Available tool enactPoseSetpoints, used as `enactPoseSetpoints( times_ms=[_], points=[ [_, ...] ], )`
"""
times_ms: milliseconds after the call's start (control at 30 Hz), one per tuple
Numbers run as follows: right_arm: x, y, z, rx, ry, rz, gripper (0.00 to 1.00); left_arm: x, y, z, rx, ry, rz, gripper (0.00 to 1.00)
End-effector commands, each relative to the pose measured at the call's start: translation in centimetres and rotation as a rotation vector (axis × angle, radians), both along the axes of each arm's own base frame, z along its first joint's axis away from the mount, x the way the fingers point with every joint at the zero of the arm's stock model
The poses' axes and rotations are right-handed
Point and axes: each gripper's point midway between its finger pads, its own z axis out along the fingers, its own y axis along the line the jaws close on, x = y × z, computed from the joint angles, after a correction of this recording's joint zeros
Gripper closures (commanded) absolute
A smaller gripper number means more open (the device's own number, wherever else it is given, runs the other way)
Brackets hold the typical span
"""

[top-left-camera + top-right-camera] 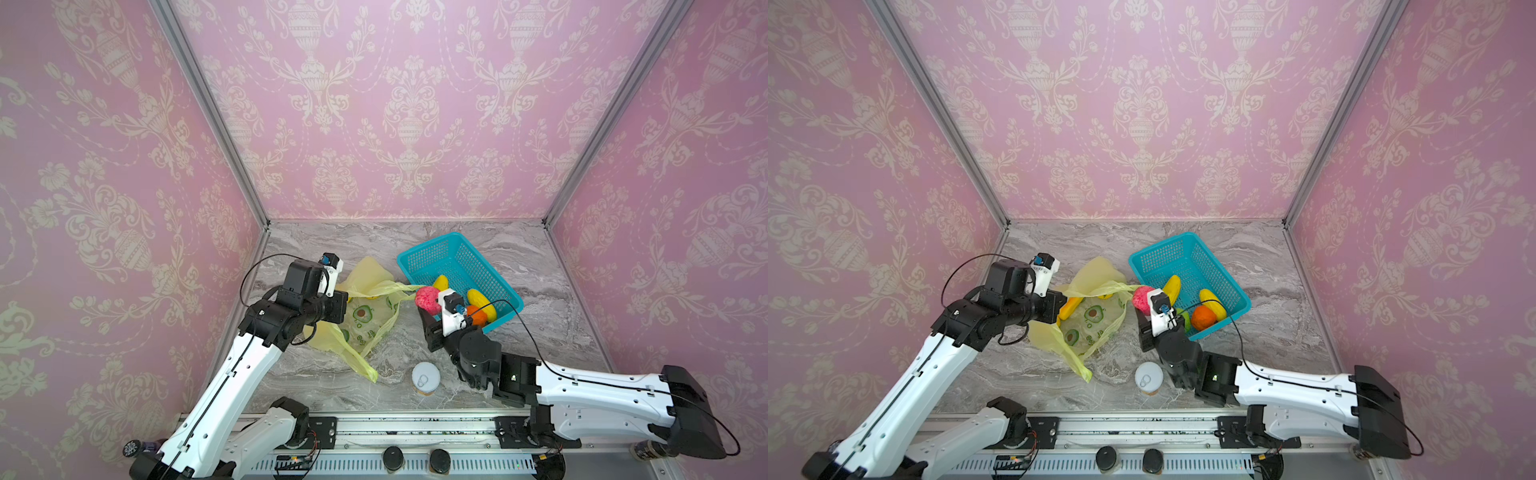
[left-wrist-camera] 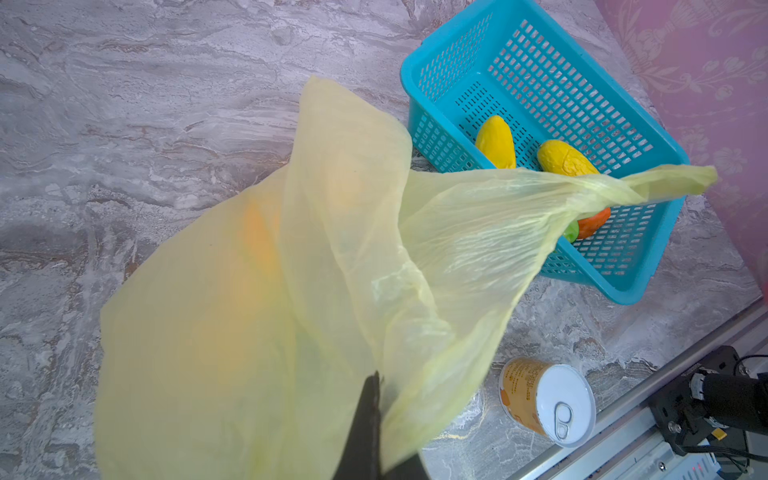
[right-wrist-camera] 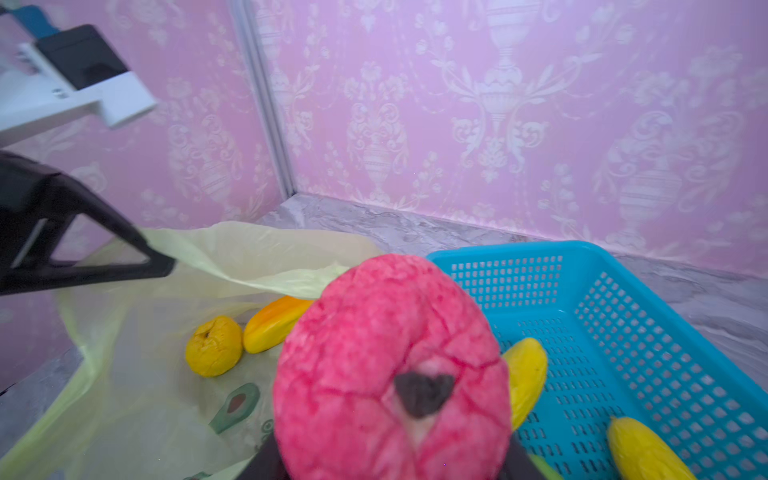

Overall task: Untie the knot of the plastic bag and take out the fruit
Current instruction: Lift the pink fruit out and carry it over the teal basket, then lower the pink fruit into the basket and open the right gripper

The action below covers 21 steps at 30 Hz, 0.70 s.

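pink-red fruit [image 3: 390, 357] clamped in right gripper [image 1: 426, 311], left gripper [image 2: 375, 395] pinching plastic bag [image 2: 232, 316]

**Top pair.** Stereo head, set high over the near edge behind both arm bases, tilted down toward the rear wall. Far and wide. In both top views: surface [image 1: 332, 245], both arms, basket [image 1: 428, 257], plastic bag [image 1: 365, 316], can [image 1: 424, 376].

**Left wrist.** Behind the left jaws, looking steeply down past them. Close. The plastic bag at the jaws fills most of the frame, with the basket and can beyond.

**Right wrist.** Behind the right jaws, low and nearly level, facing the rear corner. Very close. The pink-red fruit [image 3: 390, 353] at the jaws blocks the centre, with the plastic bag and basket beyond.

**Shared by all four.** Plastic bag, basket.
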Motion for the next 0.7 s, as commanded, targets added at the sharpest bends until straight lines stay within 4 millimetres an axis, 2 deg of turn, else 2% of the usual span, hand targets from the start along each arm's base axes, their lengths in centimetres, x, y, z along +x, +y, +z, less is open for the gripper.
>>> enactPoseSetpoints(
  times_ms=[0,100,233,367,667],
  points=[
    [2.3,-5.7,-3.0,-0.005,0.118,-0.187,0.81,-0.5,0.5,-0.9,0.015,0.037,0.012,1.0],
    [4.3,-9.4,-5.1,0.018,0.226,-0.293,0.81,-0.5,0.5,-0.9,0.014,0.034,0.012,1.0],
    [6.7,-11.4,-7.6,0.002,0.338,-0.349,0.8,-0.5,0.3,-1.0,0.01,0.042,0.007,1.0],
    [9.2,-11.7,-9.8,-0.057,0.408,-0.384,0.8,-0.4,0.4,-1.1,0.015,0.047,0.01,1.0],
    [14.2,-11.3,-17.0,-0.148,0.636,-0.446,0.87,-0.4,0.5,-1.2,0.02,0.045,0.014,1.0]
  ],
)
